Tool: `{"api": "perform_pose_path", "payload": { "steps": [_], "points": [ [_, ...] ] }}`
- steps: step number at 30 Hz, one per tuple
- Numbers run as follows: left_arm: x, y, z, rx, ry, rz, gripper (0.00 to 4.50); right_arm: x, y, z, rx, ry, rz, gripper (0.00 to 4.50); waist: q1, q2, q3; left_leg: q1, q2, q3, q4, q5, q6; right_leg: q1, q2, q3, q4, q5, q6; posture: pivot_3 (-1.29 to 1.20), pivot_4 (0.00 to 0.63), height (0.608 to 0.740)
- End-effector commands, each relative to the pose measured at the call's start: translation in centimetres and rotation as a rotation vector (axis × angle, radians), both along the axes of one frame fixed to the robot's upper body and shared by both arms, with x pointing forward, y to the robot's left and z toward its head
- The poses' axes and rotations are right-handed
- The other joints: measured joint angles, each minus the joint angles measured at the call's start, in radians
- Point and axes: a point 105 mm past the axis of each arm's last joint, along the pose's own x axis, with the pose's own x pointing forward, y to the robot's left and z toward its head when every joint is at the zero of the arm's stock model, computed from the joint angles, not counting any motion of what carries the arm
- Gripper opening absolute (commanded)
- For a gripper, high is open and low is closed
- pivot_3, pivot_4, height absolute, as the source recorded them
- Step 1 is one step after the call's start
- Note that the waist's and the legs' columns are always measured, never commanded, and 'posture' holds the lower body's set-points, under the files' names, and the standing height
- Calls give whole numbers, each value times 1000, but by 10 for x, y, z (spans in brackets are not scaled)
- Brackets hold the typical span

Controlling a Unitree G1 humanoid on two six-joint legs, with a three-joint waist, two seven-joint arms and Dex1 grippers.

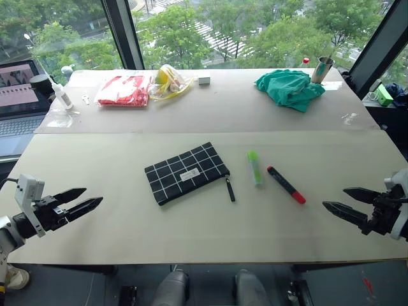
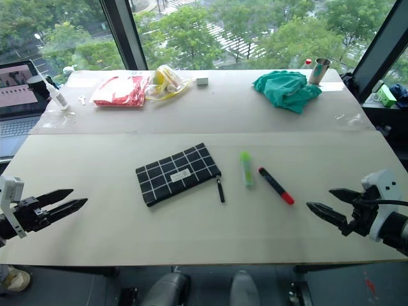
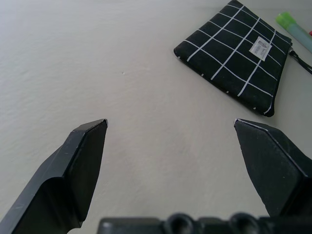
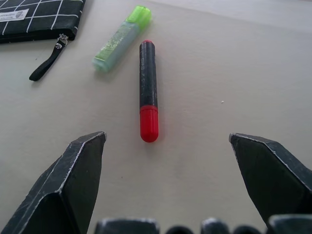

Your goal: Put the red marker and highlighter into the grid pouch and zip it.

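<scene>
The grid pouch (image 1: 185,172) lies flat at the table's middle, black with white lines, its zipper pull (image 1: 229,189) trailing toward the right. Just right of it rests the light-green highlighter (image 1: 254,167), and beside that the red marker (image 1: 285,185), black barrel with its red cap toward the near right. My left gripper (image 1: 84,199) hovers open over the near left of the table, well away from the pouch (image 3: 239,53). My right gripper (image 1: 336,201) hangs open at the near right, pointing at the marker (image 4: 148,90) and highlighter (image 4: 121,38), empty.
Along the far side lie a red plastic bag (image 1: 122,90), a clear bag with yellow contents (image 1: 169,80), a small white block (image 1: 204,80), a teal cloth (image 1: 290,88) and a metal cup (image 1: 322,69). A laptop (image 1: 19,95) and a white bottle (image 1: 62,94) stand at far left.
</scene>
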Motion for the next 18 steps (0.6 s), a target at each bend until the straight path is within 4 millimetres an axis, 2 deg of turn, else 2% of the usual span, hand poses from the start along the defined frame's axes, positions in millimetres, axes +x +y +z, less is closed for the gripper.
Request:
{"api": "perform_pose_path", "payload": {
  "steps": [1,10,14,17,18],
  "points": [
    [0,1,11,27,-27,-11,4500,3,0,11,-32,-41,11,4493,0,0,0,0,0,0,0,0,0,0,0,0,0,0,0,0,150,740],
    [5,-13,11,64,-36,-80,4500,5,1,7,-46,-30,16,4493,1,0,0,0,0,0,0,0,0,0,0,0,0,0,0,0,150,740],
    [1,-18,12,56,-21,-153,4500,10,6,13,-36,-52,33,4493,-1,0,0,0,0,0,0,0,0,0,0,0,0,0,0,0,150,740],
    [3,-19,18,72,-74,-198,4500,14,13,20,-15,-84,54,4493,-2,0,0,0,0,1,0,0,0,0,1,0,0,0,0,0,150,740],
    [8,-19,23,90,-138,-192,4500,15,15,23,4,-95,61,4247,-2,0,0,0,0,1,0,0,0,0,1,0,0,0,0,0,150,740]
  ]
}}
